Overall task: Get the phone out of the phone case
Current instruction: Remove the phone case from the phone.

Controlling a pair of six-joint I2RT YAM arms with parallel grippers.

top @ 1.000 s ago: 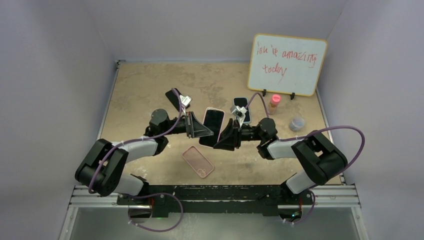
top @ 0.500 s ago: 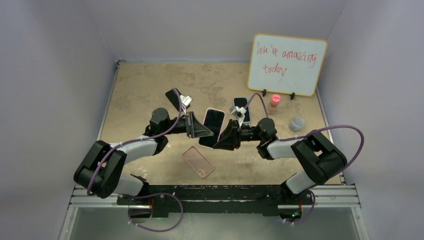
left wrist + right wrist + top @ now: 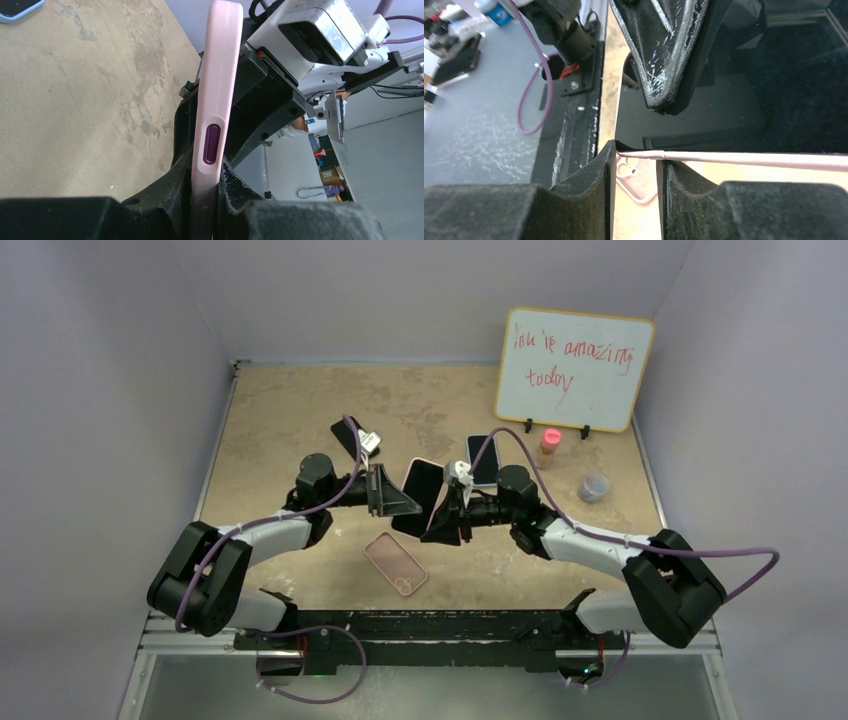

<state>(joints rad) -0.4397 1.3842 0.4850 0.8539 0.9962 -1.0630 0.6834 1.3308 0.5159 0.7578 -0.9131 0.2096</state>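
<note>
Tan, mottled table [image 3: 290, 410], as I see it from above. An empty pink case [image 3: 396, 563] lies flat just on the near side of where both sets of jaws meet. A dark phone [image 3: 343, 435] lies beyond the left jaws, and a blue-edged phone [image 3: 486, 448] just beyond the right jaws. Well outside the right jaws stand a pink-capped bottle [image 3: 549, 445], a small jar [image 3: 594, 486] and a whiteboard [image 3: 575, 355].

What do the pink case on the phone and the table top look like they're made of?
The pink case looks like silicone or rubbery plastic: matte, rounded edges, a moulded purple button. The table top looks like tan composite board or cork, speckled and stained; unclear which.
</note>
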